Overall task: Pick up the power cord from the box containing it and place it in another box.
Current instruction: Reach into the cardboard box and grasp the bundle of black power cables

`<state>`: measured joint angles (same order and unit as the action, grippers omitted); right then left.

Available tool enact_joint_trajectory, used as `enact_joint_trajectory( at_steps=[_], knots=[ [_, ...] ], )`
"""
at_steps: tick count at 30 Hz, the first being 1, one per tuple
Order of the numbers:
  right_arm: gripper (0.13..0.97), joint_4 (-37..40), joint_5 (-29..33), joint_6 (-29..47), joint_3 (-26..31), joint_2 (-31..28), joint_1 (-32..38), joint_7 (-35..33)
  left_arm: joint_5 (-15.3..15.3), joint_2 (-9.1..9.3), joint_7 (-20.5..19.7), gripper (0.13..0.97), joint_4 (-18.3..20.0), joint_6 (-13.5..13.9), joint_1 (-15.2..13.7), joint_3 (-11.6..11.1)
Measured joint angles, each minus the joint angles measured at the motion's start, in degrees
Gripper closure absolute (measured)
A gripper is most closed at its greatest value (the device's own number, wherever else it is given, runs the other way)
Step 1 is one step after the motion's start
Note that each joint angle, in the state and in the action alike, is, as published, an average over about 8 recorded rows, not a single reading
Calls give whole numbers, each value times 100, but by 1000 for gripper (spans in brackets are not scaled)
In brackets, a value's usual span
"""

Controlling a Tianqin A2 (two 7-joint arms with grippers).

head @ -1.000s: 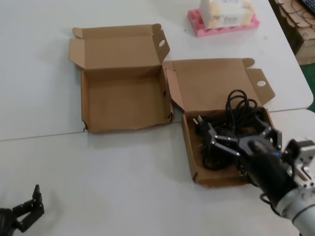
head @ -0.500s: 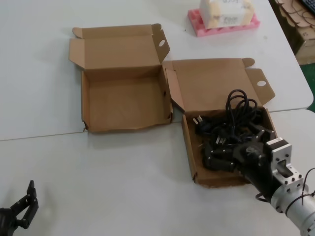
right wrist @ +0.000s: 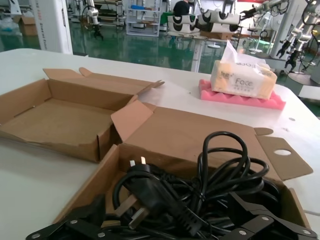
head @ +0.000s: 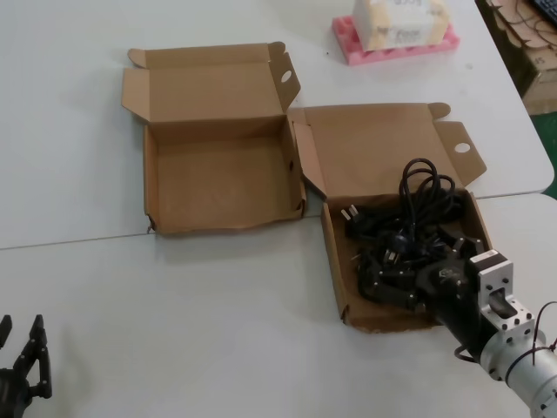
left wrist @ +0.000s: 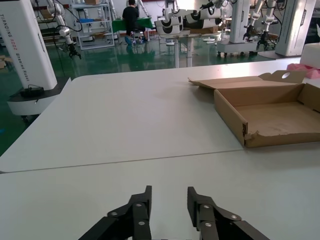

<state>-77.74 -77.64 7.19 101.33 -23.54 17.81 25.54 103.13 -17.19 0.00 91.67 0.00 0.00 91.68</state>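
The box containing the cord (head: 333, 261) stands at front right, lid open, straight front wall. Black cable fills it; the power cord's plug (head: 355, 216) with silver prongs lies at its far left, also seen in the right wrist view (right wrist: 150, 192). I cannot tell one slim bundle from the other loops. My right gripper (head: 409, 266) is down in this box, open, one finger (right wrist: 75, 227) on each side of the cables. The other box (head: 218, 187), with a wavy front wall, sits empty to the left (right wrist: 45, 117). My left gripper (head: 22, 366) is open and empty at the front left.
A tissue pack on pink foam (head: 396, 26) stands at the back right. A seam (head: 87, 239) crosses the white table before the empty box. Stacked cardboard (head: 522, 35) lies off the table's right edge. The left wrist view shows the empty box (left wrist: 272, 117) far off.
My right gripper has sunk lower into the box, its fingers now down among the cables. My left gripper has drifted left.
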Motion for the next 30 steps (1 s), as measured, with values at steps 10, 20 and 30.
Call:
enact_joint_trajectory(
  at_steps=[10,20,30],
  knots=[
    [334,96,-65,-88,81,-25,6,0,0,0,0,838,0,0,0,0],
    [537,181,-157,-203,240,-66,70,0,0,0,0,918,0,0,0,0],
    [710,178,-65,-208,219,-58,104,0,0,0,0,934,0,0,0,0]
  ],
)
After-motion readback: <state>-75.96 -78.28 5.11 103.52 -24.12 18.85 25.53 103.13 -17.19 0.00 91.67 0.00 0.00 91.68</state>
